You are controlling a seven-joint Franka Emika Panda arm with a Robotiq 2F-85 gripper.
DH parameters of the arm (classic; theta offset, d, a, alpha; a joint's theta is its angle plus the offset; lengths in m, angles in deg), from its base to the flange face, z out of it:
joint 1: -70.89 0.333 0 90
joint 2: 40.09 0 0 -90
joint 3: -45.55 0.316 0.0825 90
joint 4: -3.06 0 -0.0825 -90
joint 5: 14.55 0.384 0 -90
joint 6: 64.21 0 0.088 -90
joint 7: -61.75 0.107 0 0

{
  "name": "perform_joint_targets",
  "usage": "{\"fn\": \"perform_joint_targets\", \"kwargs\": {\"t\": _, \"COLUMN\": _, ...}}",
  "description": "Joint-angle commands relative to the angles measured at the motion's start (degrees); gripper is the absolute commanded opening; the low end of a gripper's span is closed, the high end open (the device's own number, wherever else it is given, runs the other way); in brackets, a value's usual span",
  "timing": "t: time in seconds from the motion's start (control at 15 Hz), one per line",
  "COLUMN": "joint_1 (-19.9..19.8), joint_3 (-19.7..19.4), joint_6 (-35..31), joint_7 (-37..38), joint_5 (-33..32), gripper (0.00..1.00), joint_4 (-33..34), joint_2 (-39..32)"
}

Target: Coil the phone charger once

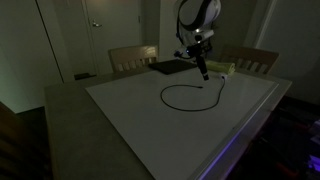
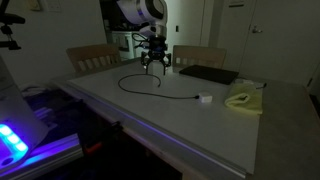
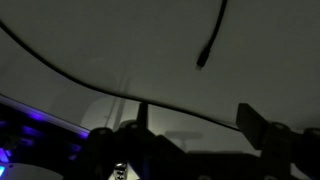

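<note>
Dark claw (image 3: 190, 140) parts fill the 6 o'clock edge of the wrist view. Two finger shapes stand wide apart there, and they pinch nothing.

Just beyond them the phone charger (image 3: 60, 72) crosses the pale bench (image 3: 90, 40) as a thin black line. One loose cable tip (image 3: 203, 60) lies at 1 o'clock.

In both exterior views the phone charger (image 1: 163, 96) (image 2: 135, 91) lies on the bench (image 1: 150, 125) (image 2: 170, 120) in one open, rounded loop. The claw (image 1: 203, 73) (image 2: 152, 67) hangs over the loop's 12 o'clock point, clear above the cable.

In an exterior view a tail runs from the loop towards 4 o'clock and ends at a small white plug (image 2: 204, 98).

A flat black pad (image 1: 170, 67) (image 2: 208, 74) lies at 11 o'clock of the loop in an exterior view, apart from the cable.

A pale greenish folded cloth (image 1: 222, 69) (image 2: 243, 99) sits near the pad. Any print on it is too small and dark to read.

Two wooden chairs (image 1: 132, 55) (image 2: 195, 52) stand at the bench's far edge.

Blue-violet light (image 2: 12, 140) glows at 8 o'clock in an exterior view.
</note>
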Motion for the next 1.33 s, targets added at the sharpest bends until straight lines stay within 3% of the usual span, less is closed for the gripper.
{"fn": "perform_joint_targets", "kwargs": {"t": 0.0, "joint_1": -3.64, "joint_3": 3.76, "joint_6": 0.26, "joint_7": 1.16, "joint_5": -2.14, "gripper": 0.94, "joint_4": 0.21, "joint_2": 0.49}}
{"fn": "perform_joint_targets", "kwargs": {"t": 0.07, "joint_1": -4.04, "joint_3": 4.14, "joint_6": 0.25, "joint_7": 1.51, "joint_5": -2.13, "gripper": 0.99, "joint_4": 0.2, "joint_2": 0.46}}
{"fn": "perform_joint_targets", "kwargs": {"t": 0.27, "joint_1": -4.21, "joint_3": 4.54, "joint_6": 0.24, "joint_7": 1.93, "joint_5": -2.09, "gripper": 1.0, "joint_4": 0.19, "joint_2": 0.41}}
{"fn": "perform_joint_targets", "kwargs": {"t": 0.4, "joint_1": -6.31, "joint_3": 6.18, "joint_6": -2.84, "joint_7": -7.52, "joint_5": -3.68, "gripper": 1.0, "joint_4": -1.45, "joint_2": 1.55}}
{"fn": "perform_joint_targets", "kwargs": {"t": 0.8, "joint_1": -10.86, "joint_3": 5.0, "joint_6": -9.22, "joint_7": -25.34, "joint_5": -12.23, "gripper": 1.0, "joint_4": -3.05, "joint_2": 1.86}}
{"fn": "perform_joint_targets", "kwargs": {"t": 0.87, "joint_1": -12.67, "joint_3": 5.87, "joint_6": -5.46, "joint_7": -30.73, "joint_5": -10.54, "gripper": 1.0, "joint_4": -0.45, "joint_2": 0.42}}
{"fn": "perform_joint_targets", "kwargs": {"t": 0.93, "joint_1": -10.3, "joint_3": 4.89, "joint_6": -6.32, "joint_7": -23.98, "joint_5": -10.62, "gripper": 1.0, "joint_4": -0.96, "joint_2": 0.47}}
{"fn": "perform_joint_targets", "kwargs": {"t": 1.27, "joint_1": -10.36, "joint_3": 4.82, "joint_6": -6.47, "joint_7": -24.44, "joint_5": -11.12, "gripper": 1.0, "joint_4": -1.15, "joint_2": 0.2}}
